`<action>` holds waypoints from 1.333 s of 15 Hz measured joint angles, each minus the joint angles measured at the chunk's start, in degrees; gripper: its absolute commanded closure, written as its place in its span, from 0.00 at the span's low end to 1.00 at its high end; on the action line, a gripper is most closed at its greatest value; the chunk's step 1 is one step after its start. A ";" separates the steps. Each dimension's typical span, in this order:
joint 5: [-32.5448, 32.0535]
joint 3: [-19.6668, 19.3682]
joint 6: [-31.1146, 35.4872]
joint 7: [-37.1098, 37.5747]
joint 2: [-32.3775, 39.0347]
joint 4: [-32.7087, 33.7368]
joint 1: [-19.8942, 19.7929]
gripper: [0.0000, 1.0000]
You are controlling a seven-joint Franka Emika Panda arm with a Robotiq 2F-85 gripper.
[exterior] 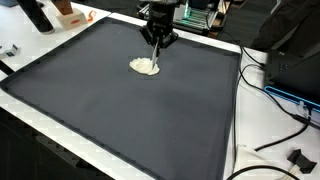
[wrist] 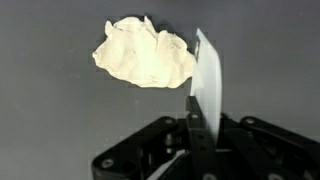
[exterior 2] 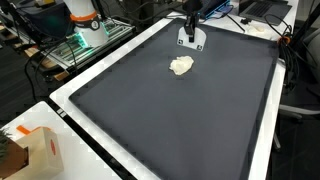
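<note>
A crumpled cream-coloured lump [wrist: 145, 53] that looks like cloth or dough lies on the dark mat [exterior: 120, 110], toward its far side. It shows in both exterior views [exterior: 145, 67] [exterior 2: 181, 66]. My gripper [wrist: 200, 108] is shut on a broad, thin white plate, which sticks out past the fingers. The plate's tip ends just beside the lump's right edge; I cannot tell whether they touch. In both exterior views the gripper [exterior: 158, 42] [exterior 2: 190, 32] hangs over the mat next to the lump.
A white border [exterior 2: 90, 75] rings the mat. Cables [exterior: 285, 115] and a black box [exterior: 300, 65] lie off one side. An orange-and-white carton [exterior 2: 35, 150] stands at a near corner, and equipment [exterior 2: 85, 20] crowds the far edge.
</note>
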 measured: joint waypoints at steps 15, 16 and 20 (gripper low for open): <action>0.26 -2.40 9.28 -1.08 6.23 -0.16 -0.01 0.99; 0.26 -2.57 9.95 -1.13 6.72 0.02 -0.01 0.99; 0.26 -3.02 11.29 -1.69 8.18 0.62 0.01 0.99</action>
